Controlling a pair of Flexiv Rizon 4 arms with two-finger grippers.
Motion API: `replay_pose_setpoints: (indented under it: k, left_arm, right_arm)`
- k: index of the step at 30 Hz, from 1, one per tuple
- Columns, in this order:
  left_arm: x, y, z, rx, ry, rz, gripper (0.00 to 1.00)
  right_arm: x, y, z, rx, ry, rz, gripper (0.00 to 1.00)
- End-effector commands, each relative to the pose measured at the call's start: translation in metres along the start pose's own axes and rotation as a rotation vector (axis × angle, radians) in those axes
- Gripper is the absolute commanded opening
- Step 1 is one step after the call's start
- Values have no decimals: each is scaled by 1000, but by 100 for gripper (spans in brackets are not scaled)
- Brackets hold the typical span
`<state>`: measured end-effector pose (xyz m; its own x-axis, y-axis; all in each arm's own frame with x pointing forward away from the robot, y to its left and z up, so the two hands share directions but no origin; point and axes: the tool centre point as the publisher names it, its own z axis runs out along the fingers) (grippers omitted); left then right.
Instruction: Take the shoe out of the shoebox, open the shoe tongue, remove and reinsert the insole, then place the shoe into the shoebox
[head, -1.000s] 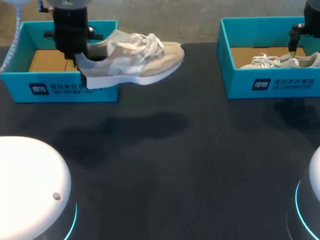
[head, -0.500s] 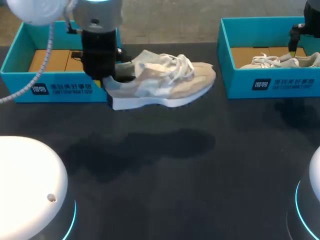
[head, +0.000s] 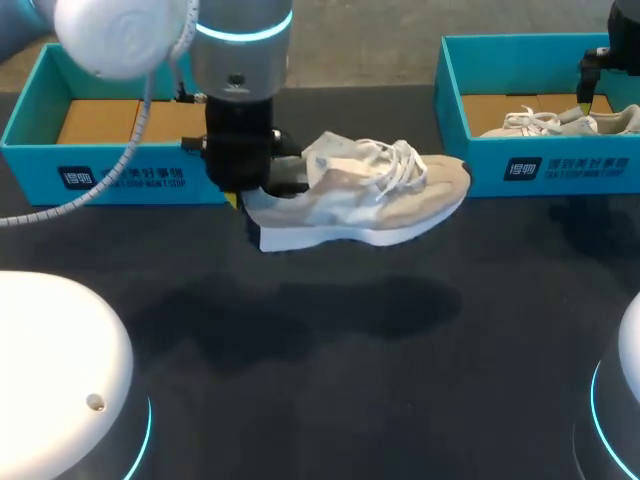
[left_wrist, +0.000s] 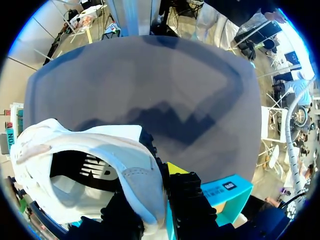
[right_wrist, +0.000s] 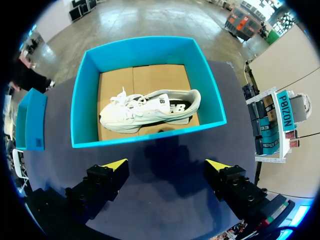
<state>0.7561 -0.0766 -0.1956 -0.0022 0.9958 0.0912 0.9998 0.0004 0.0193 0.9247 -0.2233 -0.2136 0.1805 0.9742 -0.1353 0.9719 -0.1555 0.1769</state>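
Head view: across the last second the left hand has carried the shoe out of the left shoebox, which sits at 10 o'clock. The shoe has gone from hanging over that box's front right corner to hanging over the desk near the middle, just toward 12 o'clock. Its shadow lies apart from it toward 6 o'clock, so I judge it is still in the air and not yet set down. The taking-out step looks nearly complete; putting the shoe on the desk and opening the tongue come next. The left hand is pinching the shoe's heel: in the left wrist view one finger is outside the padded collar and the other inside it. The toe points toward 3 o'clock. The shoe is a soft, beige, suede-like runner with paler side panels, loose white lacing and a thick, smooth white foam bottom, so the upper should give under a pinch while the bottom stays stiff. The boxes are rigid teal card with plain brown cardboard floors. The desk is matte and dark. The right hand hangs over the desk with its fingers spread wide and nothing between them. Ahead of it, the right shoebox holds a second shoe, a whiter one, standing on its sole.
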Motion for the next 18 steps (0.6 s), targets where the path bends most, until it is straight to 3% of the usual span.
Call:
replay_pose_setpoints:
  k: [1, 7, 10, 18]
  left_arm:
    - [-6, -5, 8, -2, 0, 2, 0]
    - [-13, -12, 21, -3, -3, 16, 0]
    - [-17, -15, 35, -27, -22, 22, 0]
    - [-22, -22, 77, -4, -38, 22, 0]
  right_arm:
    - [0, 0, 0, -1, 0, 2, 100]
    - [0, 0, 0, -1, 0, 2, 100]
    - [0, 0, 0, -1, 0, 2, 100]
    - [0, 0, 0, -1, 0, 2, 100]
